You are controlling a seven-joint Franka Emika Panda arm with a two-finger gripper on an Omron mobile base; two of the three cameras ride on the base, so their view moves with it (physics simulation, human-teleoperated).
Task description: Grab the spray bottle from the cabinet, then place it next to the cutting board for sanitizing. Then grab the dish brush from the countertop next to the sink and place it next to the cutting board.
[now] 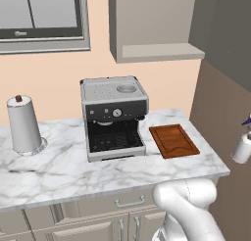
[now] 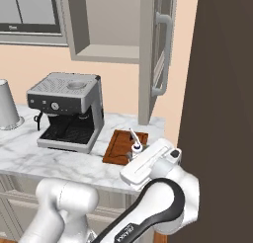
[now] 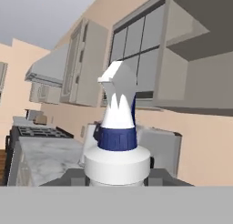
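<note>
My claw [image 3: 117, 180] is clamped on the spray bottle [image 3: 117, 141]. In the hand view the bottle rises dead centre, at 12 o'clock from my fingertips: white body, blue collar, white trigger head on top.

Left base view: the spray bottle [image 1: 241, 148] hangs in the air off the right end of the countertop [image 1: 73, 171], at about 3 o'clock from the cutting board [image 1: 173, 140], well apart from it. The fingers can't be made out at that frame edge.

Right base view: the bottle's top [image 2: 135, 144] pokes up just behind my hand, in front of the cutting board [image 2: 121, 145]; my wrist hides the body.

The paper towel roll [image 1: 23, 125] stands at 9 o'clock from the coffee machine [image 1: 113, 116]. The cabinet [image 1: 156, 24] hangs over the board; its open door [image 2: 159, 49] shows best from the right.

Count: one spray bottle, one cutting board, one coffee machine, one paper towel roll.
</note>
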